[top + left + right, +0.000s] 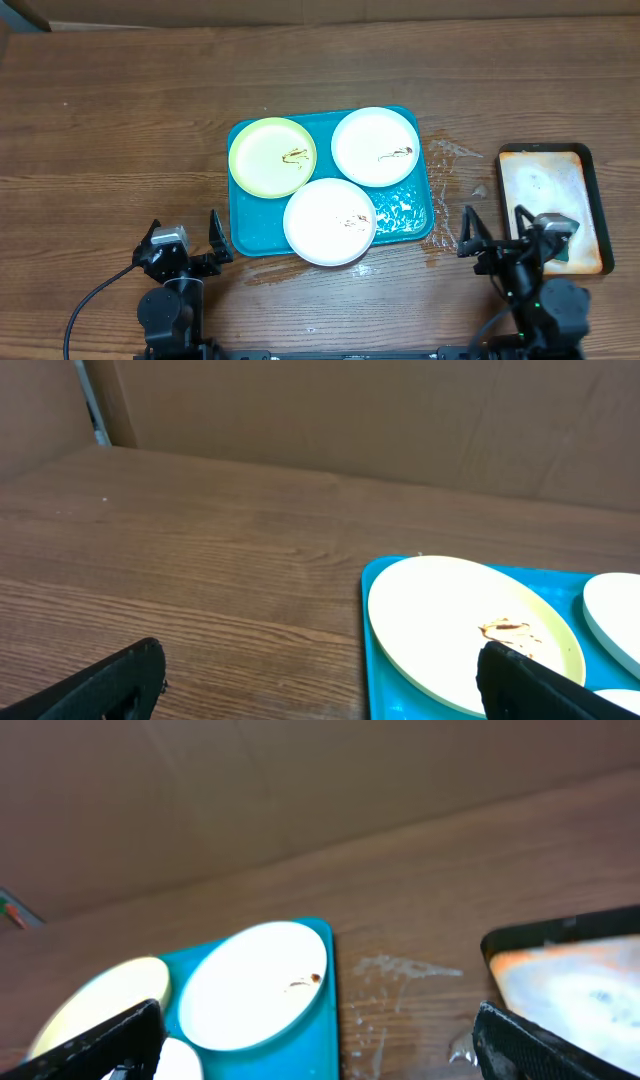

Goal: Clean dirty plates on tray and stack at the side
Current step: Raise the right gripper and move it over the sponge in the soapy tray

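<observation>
Teal tray (405, 215) at table centre, between the two arms; wet on its right part. Carries all three plates side by side, none stacked: yellow plate (272, 157) far left, far white plate (374, 146) far right, near white plate (330, 221) at the near edge, slightly overhanging the rim. Brown smear on each.

Left gripper (185, 228): fingers spread wide, holding nothing; near the tray's near-left corner, apart from it.

Right gripper (495, 222): likewise spread wide and empty; between tray and foamy tray (592, 190).

Step in hand, by judgement: start of task. No wiping done, no stack begun at the side.

Next move, by judgement:
1. Fetch a wiping tool: the green sponge. It lies at the near end of the foamy tray, partly hidden under the right wrist.
2. Steady one plate with the left gripper; wipe the smear with the right.
3. Lift by the rim and set down on bare wood beside the tray.

Begin with the near white plate: closest to both arms, rim exposed.
</observation>
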`<state>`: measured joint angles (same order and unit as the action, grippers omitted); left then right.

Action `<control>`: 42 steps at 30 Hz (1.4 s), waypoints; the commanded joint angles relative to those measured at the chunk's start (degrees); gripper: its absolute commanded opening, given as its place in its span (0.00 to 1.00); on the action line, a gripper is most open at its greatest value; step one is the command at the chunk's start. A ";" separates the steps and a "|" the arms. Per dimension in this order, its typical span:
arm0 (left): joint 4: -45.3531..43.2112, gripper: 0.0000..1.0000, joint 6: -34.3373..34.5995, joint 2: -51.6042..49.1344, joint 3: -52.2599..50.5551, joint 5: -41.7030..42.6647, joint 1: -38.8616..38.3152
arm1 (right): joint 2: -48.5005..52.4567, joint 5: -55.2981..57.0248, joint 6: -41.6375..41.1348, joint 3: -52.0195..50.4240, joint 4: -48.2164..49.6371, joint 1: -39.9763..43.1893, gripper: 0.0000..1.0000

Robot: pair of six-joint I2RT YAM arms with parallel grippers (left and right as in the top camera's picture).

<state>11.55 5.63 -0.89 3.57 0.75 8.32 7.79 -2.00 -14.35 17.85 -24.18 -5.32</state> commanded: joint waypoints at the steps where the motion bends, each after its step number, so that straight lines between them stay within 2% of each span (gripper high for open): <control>1: 0.04 1.00 -0.72 0.63 -0.20 -0.72 0.02 | 7.93 -0.24 -0.31 9.99 -4.13 0.20 1.00; 6: 0.04 1.00 -0.72 0.63 -0.20 -0.72 0.02 | 26.45 -4.44 -0.70 25.90 -16.37 0.20 1.00; 11: 0.04 1.00 -0.72 0.63 -0.20 -0.72 0.02 | 47.34 -9.94 -0.74 45.42 -34.18 0.20 1.00; 16: 0.04 1.00 -0.72 0.63 -0.20 -0.72 0.02 | 65.11 -8.17 -0.68 62.60 -54.38 0.22 1.00; 18: 0.04 1.00 -0.72 0.63 -0.20 -0.72 0.02 | 69.64 -5.27 -0.68 65.83 -57.77 0.22 1.00; 22: 0.04 1.00 -0.72 0.63 -0.20 -0.74 0.02 | 76.67 1.84 -0.98 66.60 -61.77 0.79 1.00; 26: 0.04 1.00 -0.72 0.63 -0.20 -0.72 0.02 | 79.65 12.68 -10.71 66.60 -64.63 3.89 1.00; 28: 0.04 1.00 -0.72 0.63 -0.20 -0.74 0.02 | 79.78 14.91 -12.28 66.60 -64.57 6.47 1.00; 36: 0.04 1.00 -0.72 0.63 -0.20 -0.72 0.02 | 79.78 14.49 -12.70 65.33 -62.10 19.56 1.00; 42: 0.04 1.00 -0.72 0.63 -0.20 -0.72 0.02 | 79.78 9.60 -12.68 61.75 -58.88 28.39 1.00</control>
<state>11.53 5.63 -0.80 3.55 0.58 8.32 88.25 9.52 -26.22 82.08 -84.38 20.08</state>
